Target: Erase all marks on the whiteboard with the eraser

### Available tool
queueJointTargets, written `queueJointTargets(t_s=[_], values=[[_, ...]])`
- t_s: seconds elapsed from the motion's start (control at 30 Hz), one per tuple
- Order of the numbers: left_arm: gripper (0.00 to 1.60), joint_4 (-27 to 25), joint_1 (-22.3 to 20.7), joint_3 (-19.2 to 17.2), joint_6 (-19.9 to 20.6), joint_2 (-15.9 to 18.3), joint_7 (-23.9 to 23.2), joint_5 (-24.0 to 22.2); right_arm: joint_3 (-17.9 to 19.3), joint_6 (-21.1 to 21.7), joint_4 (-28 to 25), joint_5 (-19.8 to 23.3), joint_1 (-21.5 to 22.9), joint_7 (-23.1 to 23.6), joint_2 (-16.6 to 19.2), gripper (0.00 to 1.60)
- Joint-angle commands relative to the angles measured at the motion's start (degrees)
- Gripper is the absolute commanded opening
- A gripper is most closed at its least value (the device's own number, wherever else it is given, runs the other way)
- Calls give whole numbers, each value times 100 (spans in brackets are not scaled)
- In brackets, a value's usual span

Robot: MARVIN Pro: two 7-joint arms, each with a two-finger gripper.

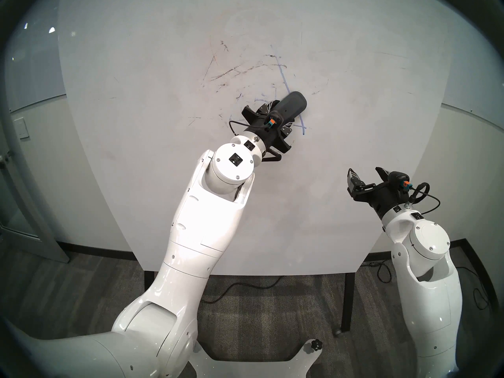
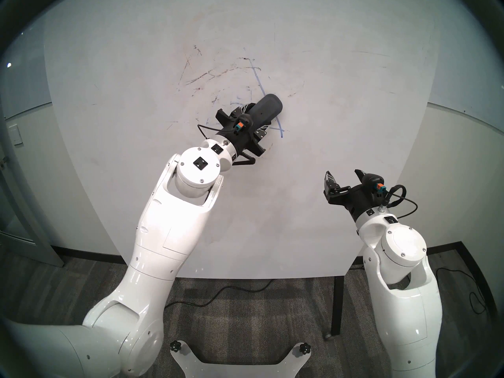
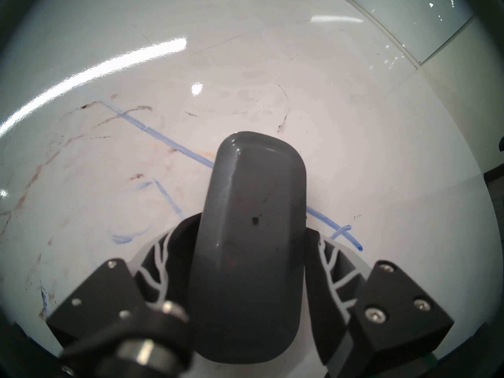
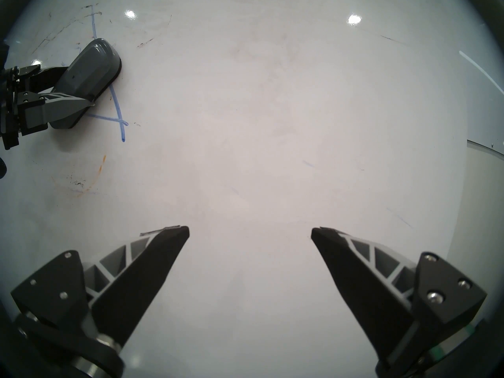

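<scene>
Left end effector [image 1: 283, 115]: clamped on eraser [image 1: 293, 104], pad flat against whiteboard [image 1: 354, 69] for wiping; blue marks [image 3: 163, 140] ahead and beside. Right end effector [image 4: 249, 233]: wide, empty, parked clear.

Left gripper [image 3: 249, 260] clamps the dark grey eraser [image 3: 253, 233]; blue marks [image 3: 163, 140] cross the whiteboard [image 3: 245, 69] beside it.

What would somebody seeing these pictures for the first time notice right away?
Probably the dark grey eraser, clamped in the left gripper and laid on the big whiteboard near its middle. Next, the marks: a blue line running out from under the eraser's top end, a crossed blue corner below it, and brownish streaks up and to the left. The right gripper hangs open lower right, empty.
</scene>
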Motion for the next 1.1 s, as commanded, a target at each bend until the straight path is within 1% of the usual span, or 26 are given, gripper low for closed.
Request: queueJointTargets(t_s=[0.0, 0.23, 0.4, 0.57, 0.63, 0.67, 0.77, 0.97, 1.0, 1.07], values=[[0, 214, -170, -123, 65, -63, 97, -5, -4, -20, -127, 1, 43, 9, 8, 160], [0, 160, -332, -212, 104, -157, 157, -24, -4, -22, -124, 1, 44, 10, 8, 160], [0, 203, -554, -375, 91, -232, 212, -50, -5, -24, -117, 2, 46, 11, 8, 160], [0, 157, -686, -482, 71, -264, 186, -73, -6, -25, -112, 2, 48, 11, 8, 160], [0, 133, -676, -512, 65, -283, 174, -66, -6, -25, -112, 2, 48, 11, 8, 160], [0, 155, -756, -550, 66, -283, 159, -86, -6, -26, -109, 2, 49, 11, 8, 160], [0, 71, -690, -620, 52, -334, 135, -66, -6, -26, -108, 2, 50, 11, 8, 160], [0, 42, -806, -768, 62, -393, 22, -74, -6, -27, -102, 2, 52, 11, 8, 160], [0, -50, -708, -810, 44, -440, 11, -49, -6, -27, -101, 2, 52, 11, 8, 160], [0, -66, -754, -841, 41, -456, -27, -45, -6, -27, -100, 2, 52, 11, 8, 160]])
